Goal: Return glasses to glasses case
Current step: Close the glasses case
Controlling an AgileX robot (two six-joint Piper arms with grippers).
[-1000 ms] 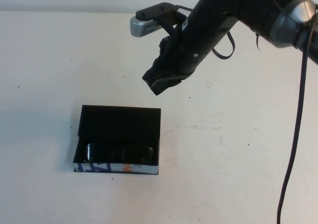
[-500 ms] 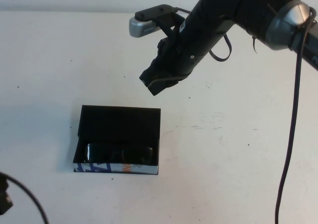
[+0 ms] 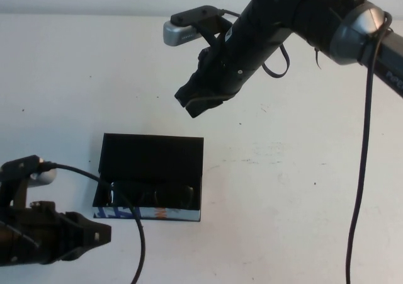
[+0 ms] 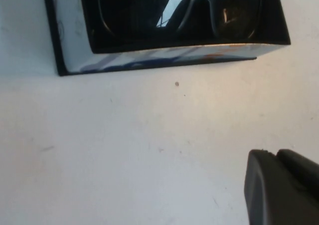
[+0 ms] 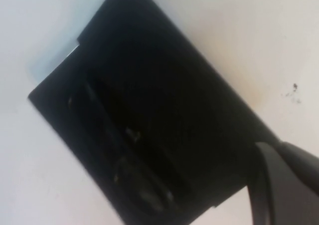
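Note:
The glasses case (image 3: 151, 153) lies open on the white table, its flap lid flat at the back and its blue, white and orange front edge (image 3: 148, 213) toward me. The black glasses (image 3: 151, 194) lie inside it, behind the front edge. My right gripper (image 3: 196, 107) hangs shut and empty in the air behind the case. My left gripper (image 3: 104, 232) is shut and empty, low near the case's front left corner. The left wrist view shows the glasses (image 4: 197, 8) in the case (image 4: 164, 55), with the gripper (image 4: 271, 155) short of it. The right wrist view shows the case (image 5: 149, 100) below the gripper (image 5: 271, 150).
The white table (image 3: 302, 189) stretches bare to the right of the case. My left arm's cable (image 3: 129, 221) loops across the case's front left corner. My right arm's cable (image 3: 365, 170) hangs down at the right side.
My left arm has come into view from the lower left and moved toward the case's front left corner. My right gripper has drifted slightly left.

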